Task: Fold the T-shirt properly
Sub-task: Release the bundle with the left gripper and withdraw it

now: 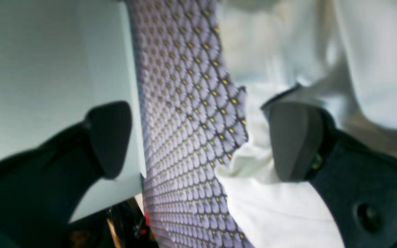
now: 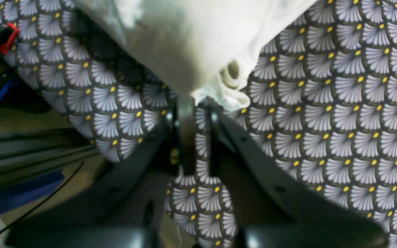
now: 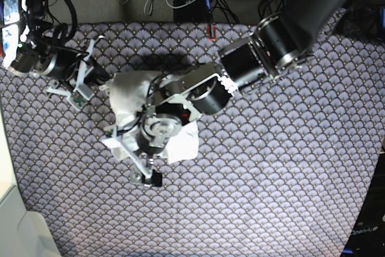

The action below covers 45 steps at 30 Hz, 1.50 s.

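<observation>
Pinching a corner of the T-shirt [image 2: 198, 41], the right hand [image 2: 198, 103] lifts it, while the left hand [image 1: 198, 137] stands spread.

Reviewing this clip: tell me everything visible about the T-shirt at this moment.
The T-shirt is plain white soft cloth with no print, bunched in a wrinkled heap rather than spread flat. It lies left of centre on the scallop-patterned cloth. The right end effector is shut on a rolled hem at one edge, lifting it. The left end effector is open, one finger against the white cloth, nothing gripped. In the base view the left arm covers much of the shirt.
</observation>
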### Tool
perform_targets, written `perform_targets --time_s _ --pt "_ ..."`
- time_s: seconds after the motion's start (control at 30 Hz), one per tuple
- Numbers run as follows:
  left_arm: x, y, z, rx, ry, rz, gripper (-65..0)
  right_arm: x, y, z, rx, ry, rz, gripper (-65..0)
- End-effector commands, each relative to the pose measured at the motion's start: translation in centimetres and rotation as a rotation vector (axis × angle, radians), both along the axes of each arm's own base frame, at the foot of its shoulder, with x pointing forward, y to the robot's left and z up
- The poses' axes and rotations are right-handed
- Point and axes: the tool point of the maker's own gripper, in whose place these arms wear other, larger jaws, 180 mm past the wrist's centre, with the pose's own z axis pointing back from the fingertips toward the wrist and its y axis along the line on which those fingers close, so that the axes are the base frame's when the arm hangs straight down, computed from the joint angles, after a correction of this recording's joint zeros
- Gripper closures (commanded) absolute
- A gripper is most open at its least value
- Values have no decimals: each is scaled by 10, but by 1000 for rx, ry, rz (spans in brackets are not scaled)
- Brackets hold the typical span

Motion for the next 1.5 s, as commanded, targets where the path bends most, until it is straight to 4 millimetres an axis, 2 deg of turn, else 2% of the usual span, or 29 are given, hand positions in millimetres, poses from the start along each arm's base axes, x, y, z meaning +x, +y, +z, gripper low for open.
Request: perform_targets --time_s 0.0,0.2,0.4,0.5,0.63,0.73,1.0,1.13,1.23,1.47 --pt "9 -8 23 -33 -53 -6 -625 6 2 11 16 -42 12 -43" --pt "19 7 24 -46 -29 81 -625 9 4 14 27 -54 8 -41" --pt "18 14 17 -48 -11 103 -625 19 9 21 41 -84 5 -41" --pt "12 14 8 -47 10 104 -625 25 10 28 45 -107 8 -41" --pt "8 15 2 -43 22 107 -625 32 22 41 67 -154 18 -41" --pt "11 17 5 -60 26 125 -625 36 30 45 95 -167 13 -43" --pt "17 22 12 -93 27 156 -625 37 47 45 163 -170 -4 -44" --pt "13 22 7 -95 38 157 -625 39 54 32 182 -129 5 -43" --pt "13 22 7 -95 38 157 -625 42 50 23 184 -103 -7 -42" --pt "14 24 6 -94 40 158 -625 44 54 24 210 -115 -6 -42"
